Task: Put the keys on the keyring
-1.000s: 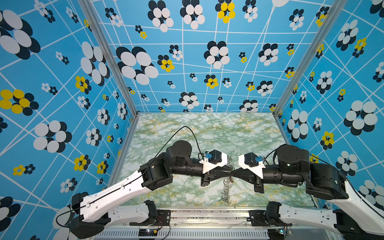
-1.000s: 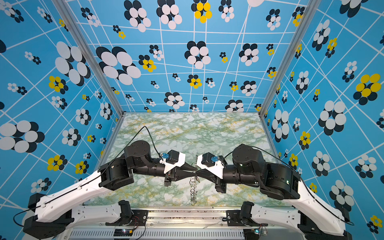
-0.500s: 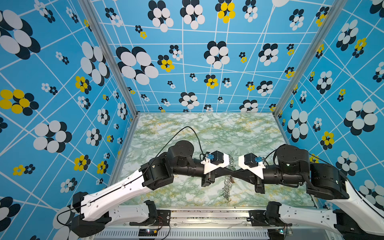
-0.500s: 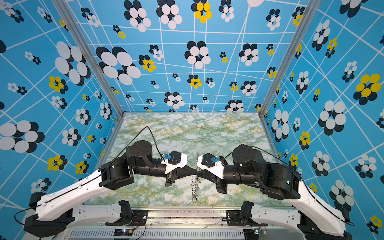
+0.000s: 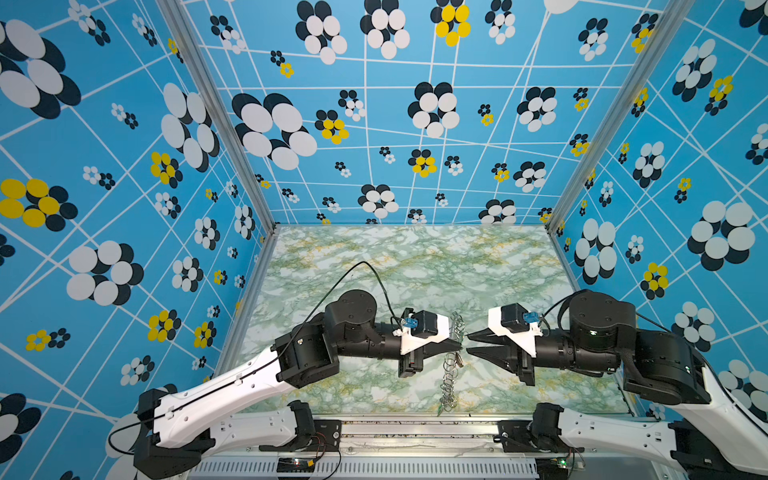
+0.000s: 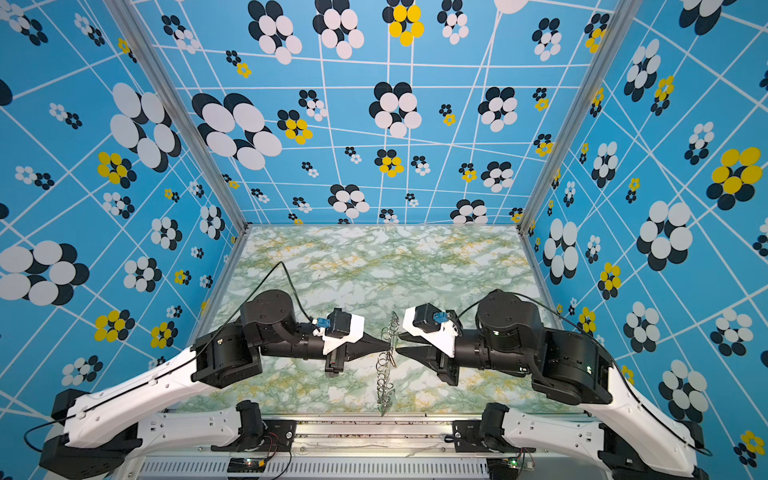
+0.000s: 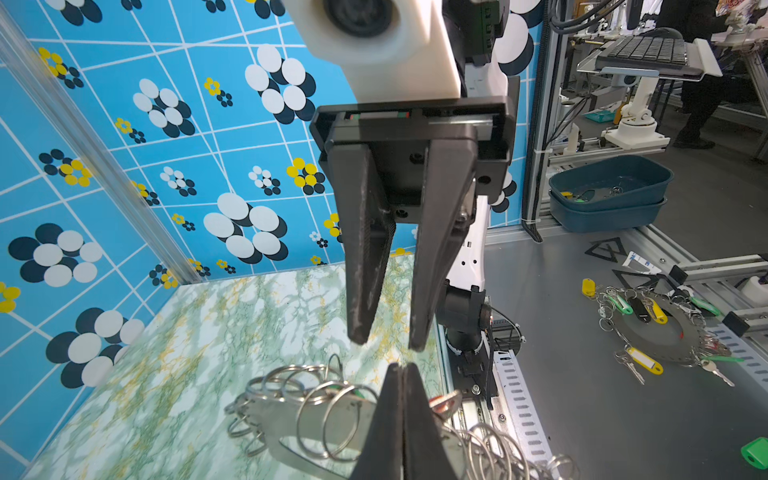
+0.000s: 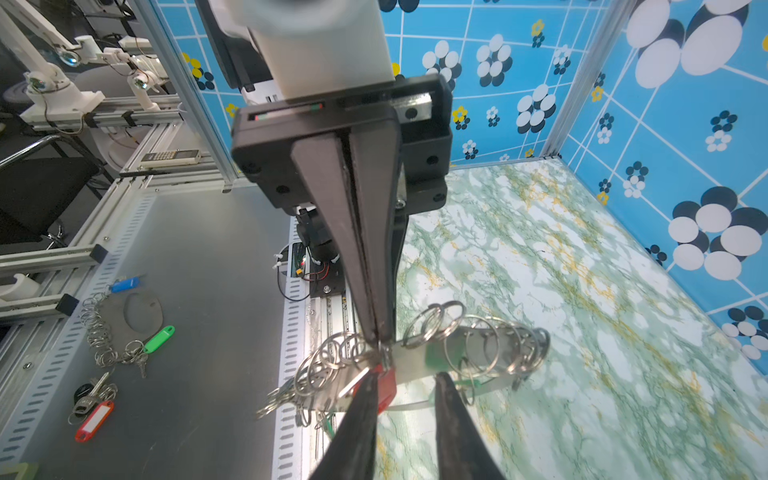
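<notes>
The left gripper (image 5: 457,345) is pressed together, pinching the keyring (image 5: 449,376) and holding it up above the green counter (image 5: 415,266). The right gripper (image 5: 468,343) is spread a little, just beside it. A red tag (image 8: 384,384) and a green tag (image 8: 434,355) sit against the keyring.

The table (image 5: 415,266), a green-and-white marbled top with yellow veins, has the keyring (image 5: 449,374) held above its front edge and adjoins a grey metal bench (image 8: 208,257) on which lie a ringed plate (image 8: 120,320), a blue tag (image 8: 124,284), a green tag (image 8: 160,337) and a red tag (image 8: 94,420).
</notes>
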You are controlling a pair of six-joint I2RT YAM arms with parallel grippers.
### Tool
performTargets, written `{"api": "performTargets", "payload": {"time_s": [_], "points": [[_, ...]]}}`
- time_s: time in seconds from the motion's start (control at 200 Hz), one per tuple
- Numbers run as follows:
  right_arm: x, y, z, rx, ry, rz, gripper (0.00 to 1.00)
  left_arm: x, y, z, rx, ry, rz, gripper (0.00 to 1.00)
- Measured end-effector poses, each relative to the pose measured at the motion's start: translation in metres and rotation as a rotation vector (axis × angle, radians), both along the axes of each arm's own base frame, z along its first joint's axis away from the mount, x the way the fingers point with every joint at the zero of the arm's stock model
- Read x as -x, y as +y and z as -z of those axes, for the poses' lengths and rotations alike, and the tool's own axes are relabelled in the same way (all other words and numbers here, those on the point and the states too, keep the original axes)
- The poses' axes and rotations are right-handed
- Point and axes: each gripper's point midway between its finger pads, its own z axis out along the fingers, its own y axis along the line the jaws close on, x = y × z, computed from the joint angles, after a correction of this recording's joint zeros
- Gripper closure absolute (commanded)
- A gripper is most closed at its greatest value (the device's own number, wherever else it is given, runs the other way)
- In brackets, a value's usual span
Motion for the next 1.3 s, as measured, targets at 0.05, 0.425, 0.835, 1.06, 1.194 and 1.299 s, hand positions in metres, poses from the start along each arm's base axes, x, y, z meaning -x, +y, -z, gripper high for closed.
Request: {"api": "performTargets", "payload": {"time_s": [0.05,0.425,0.835,1.06,1.194,1.299], "points": [[0.000,-0.002,-0.003,-0.012,-0.006,0.003,0.73,0.000,0.001,-0.003,0.021,-0.009,-0.002,1.00],[-0.003,0.006,-0.001,-0.045,0.006,0.006,0.73,-0.009,0.002,-0.021,0.170,-0.032,-0.018,1.00],[-0.002,0.013,-0.005,-0.078,0.008,-0.012,0.75,-0.006,0.004,-0.037,0.260,-0.045,0.006,1.00],[0.001,0.016,-0.008,-0.101,0.021,-0.028,0.73,-0.006,0.004,-0.039,0.266,-0.042,0.009,1.00],[0.002,0.017,-0.010,-0.111,0.024,-0.035,0.74,-0.006,0.004,-0.039,0.273,-0.045,0.009,1.00],[0.003,0.018,-0.010,-0.113,0.031,-0.038,0.80,-0.007,0.004,-0.039,0.279,-0.044,0.009,1.00]]}}
